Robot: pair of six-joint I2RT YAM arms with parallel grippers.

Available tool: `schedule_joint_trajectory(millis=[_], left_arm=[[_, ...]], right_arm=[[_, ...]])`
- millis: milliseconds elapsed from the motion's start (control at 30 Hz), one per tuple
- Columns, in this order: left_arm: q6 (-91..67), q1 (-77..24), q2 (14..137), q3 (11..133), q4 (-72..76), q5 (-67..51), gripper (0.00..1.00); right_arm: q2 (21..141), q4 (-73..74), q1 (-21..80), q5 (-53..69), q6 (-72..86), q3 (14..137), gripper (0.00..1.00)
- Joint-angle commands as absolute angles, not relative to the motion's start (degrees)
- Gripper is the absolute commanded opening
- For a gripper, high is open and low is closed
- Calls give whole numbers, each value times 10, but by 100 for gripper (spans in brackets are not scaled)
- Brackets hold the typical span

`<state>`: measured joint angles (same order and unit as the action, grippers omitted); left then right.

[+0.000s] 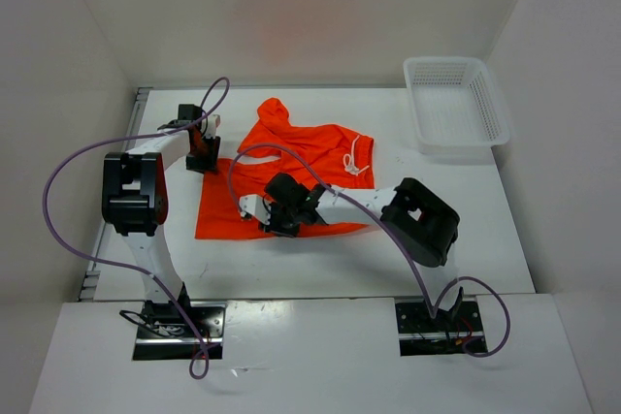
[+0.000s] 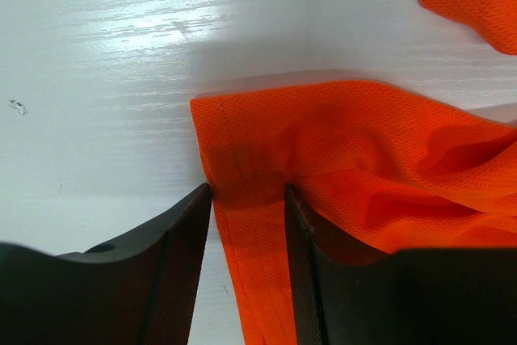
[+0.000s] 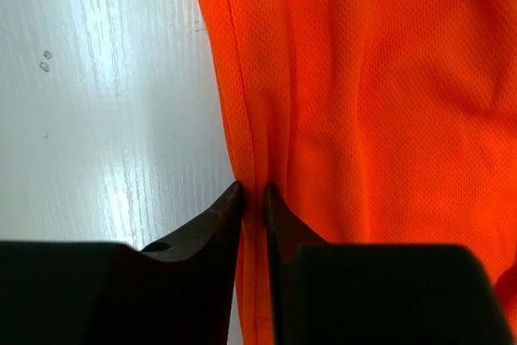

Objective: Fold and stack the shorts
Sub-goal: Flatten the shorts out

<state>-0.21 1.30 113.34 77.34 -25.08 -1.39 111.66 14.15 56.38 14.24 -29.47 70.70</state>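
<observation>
We are looking at the shorts (image 1: 312, 147), bright orange mesh cloth lying crumpled and partly spread at the table's (image 1: 466, 230) centre, with a white drawstring (image 1: 355, 156) curling at their 3 o'clock edge. A white mesh basket (image 1: 497, 109) is sitting at 2 o'clock, well apart from them. The left gripper (image 2: 248, 191) is part open around the cloth's 9 o'clock corner. The right gripper (image 3: 252, 191), fingers nearly together, is pinching the hem along the 6 o'clock edge.
</observation>
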Motion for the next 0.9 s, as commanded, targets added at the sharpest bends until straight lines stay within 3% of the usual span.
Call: schedule_joint_trajectory(millis=[0,167,600,867], left_arm=[[0,7,1168,749,-289,-17,49],[0,7,1168,749,-289,-11,49],[0,2,1191,778,-284,18,49],[0,-10,1191,778,-284,36,49]], right_arm=[[1117,120,570,138,-291,699,21],[1105,125,570,138,-291,694,14],[994,206,570,212,-369,631,12],[992,216,570,287,-396,613,34]])
